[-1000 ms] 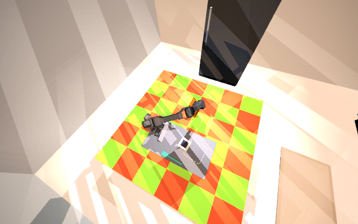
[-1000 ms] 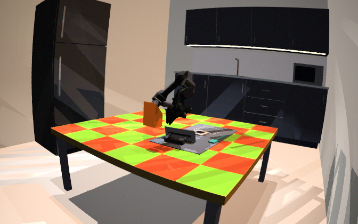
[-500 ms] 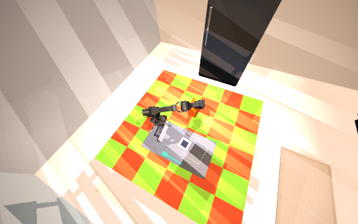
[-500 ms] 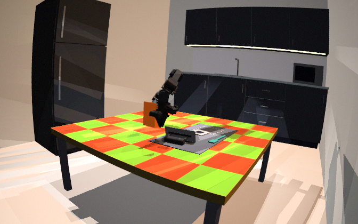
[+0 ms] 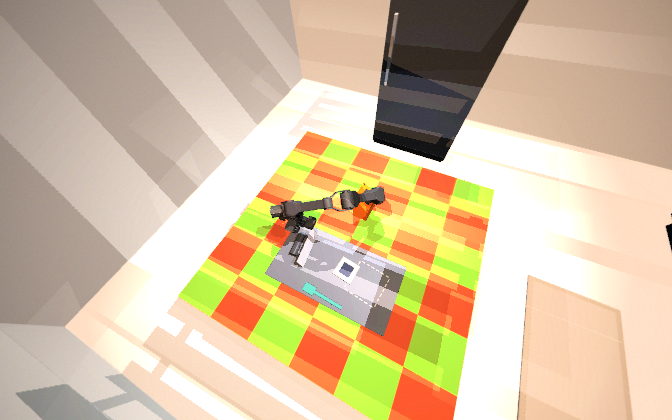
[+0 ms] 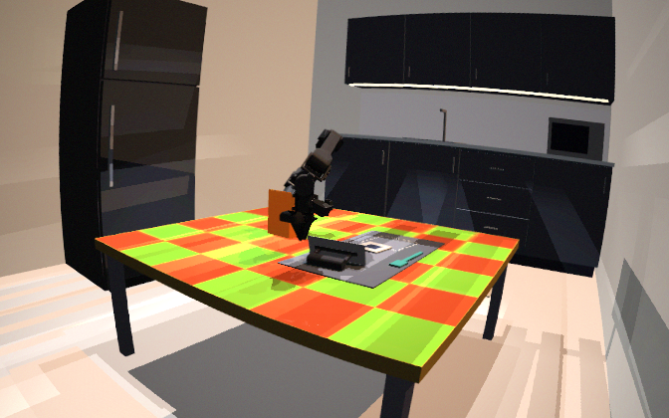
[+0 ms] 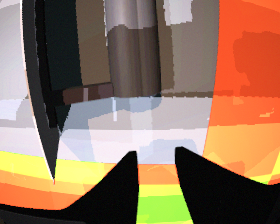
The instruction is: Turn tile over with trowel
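Note:
The teal small trowel [image 5: 328, 298] [image 6: 406, 259] lies on the grey mat [image 5: 282, 270] [image 6: 368, 281], its wide blade toward the mat's end with the upright panel. The tile [image 5: 338, 271] [image 6: 385, 248], white-rimmed with a dark square on its upper face, lies flat beside the dashed outline [image 5: 378, 295], close against or slightly over one side. My gripper [image 6: 302, 237] [image 7: 156, 156] is partly open with nothing between its fingertips. It hangs above the table near the panel, away from the trowel and tile. In the wrist view neither trowel nor tile shows.
An upright panel [image 5: 306, 251] [image 6: 339, 247] with a dark cylinder [image 5: 297, 246] [image 6: 327, 261] [image 7: 134, 60] beside it stands on the mat, close to my gripper. An orange upright block [image 5: 362, 210] [image 6: 280, 213] stands by my arm's base on the checkered table [image 5: 276, 326] [image 6: 322, 312].

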Controlling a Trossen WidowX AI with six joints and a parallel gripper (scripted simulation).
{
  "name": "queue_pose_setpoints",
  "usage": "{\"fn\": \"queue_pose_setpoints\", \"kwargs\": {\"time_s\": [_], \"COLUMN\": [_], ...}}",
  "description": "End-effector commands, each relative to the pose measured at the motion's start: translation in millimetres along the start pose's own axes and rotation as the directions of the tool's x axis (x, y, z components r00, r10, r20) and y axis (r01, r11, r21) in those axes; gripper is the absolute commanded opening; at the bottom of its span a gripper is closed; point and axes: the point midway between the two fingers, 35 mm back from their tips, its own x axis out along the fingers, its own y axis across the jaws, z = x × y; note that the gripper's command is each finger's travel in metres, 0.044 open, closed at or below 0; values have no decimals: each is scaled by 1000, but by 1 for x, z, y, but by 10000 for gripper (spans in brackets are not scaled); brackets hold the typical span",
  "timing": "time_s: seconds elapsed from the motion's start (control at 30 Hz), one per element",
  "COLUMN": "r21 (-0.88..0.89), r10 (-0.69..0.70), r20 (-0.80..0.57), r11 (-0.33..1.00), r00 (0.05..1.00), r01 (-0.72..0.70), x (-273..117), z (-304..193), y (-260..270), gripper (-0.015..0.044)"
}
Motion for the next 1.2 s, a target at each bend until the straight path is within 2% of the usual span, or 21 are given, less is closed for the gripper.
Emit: {"fn": "queue_pose_setpoints", "kwargs": {"time_s": [0.0, 1.17], "r21": [1, 1], "r10": [-2, 3], "r20": [7, 8], "r11": [1000, 1000], "r00": [1000, 1000], "r01": [2, -3], "x": [0, 12], "z": [2, -1], "y": [6, 57], "gripper": [100, 100]}}
